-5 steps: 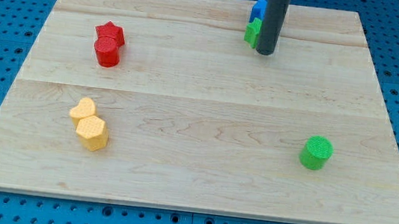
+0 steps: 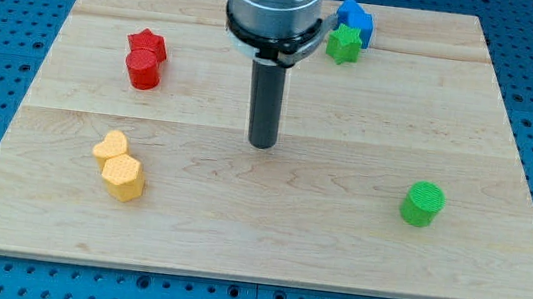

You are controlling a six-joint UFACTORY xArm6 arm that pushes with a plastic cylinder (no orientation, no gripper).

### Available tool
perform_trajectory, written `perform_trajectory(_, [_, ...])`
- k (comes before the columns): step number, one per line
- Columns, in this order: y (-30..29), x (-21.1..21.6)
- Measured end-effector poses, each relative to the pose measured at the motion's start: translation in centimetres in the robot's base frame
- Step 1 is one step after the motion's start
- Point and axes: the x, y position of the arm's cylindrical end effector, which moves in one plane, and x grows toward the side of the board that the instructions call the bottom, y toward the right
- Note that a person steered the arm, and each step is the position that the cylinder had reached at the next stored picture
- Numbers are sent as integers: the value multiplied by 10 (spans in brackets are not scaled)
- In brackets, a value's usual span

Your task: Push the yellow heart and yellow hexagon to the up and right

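Note:
The yellow heart [image 2: 110,146] and the yellow hexagon [image 2: 123,177] lie touching each other at the board's lower left, the heart just above and left of the hexagon. My tip [image 2: 262,145] rests on the board near its middle, well to the right of and slightly above both yellow blocks, touching no block.
A red star [image 2: 147,43] and a red cylinder [image 2: 143,69] sit together at the upper left. A blue block [image 2: 356,20] and a green star [image 2: 343,44] sit at the top right of centre. A green cylinder [image 2: 423,204] stands at the lower right. The wooden board [image 2: 511,127] ends on all sides.
My tip has moved from beside the green star at the top down and left to the board's middle. The green star and blue block now show fully. No block moved.

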Motion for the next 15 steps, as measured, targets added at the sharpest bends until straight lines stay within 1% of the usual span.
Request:
perform_trajectory(1, [-40, 0])
perform_trajectory(2, [-90, -10])
perform_trajectory(3, [-141, -8])
perform_trajectory(5, [-150, 38])
perform_trajectory(7, [-162, 47])
perform_trajectory(8, [-162, 69])
perform_trajectory(11, [-169, 68])
perform_trajectory(13, [-165, 42])
perform_trajectory(14, [-165, 42])
perform_trajectory(15, [-145, 36])
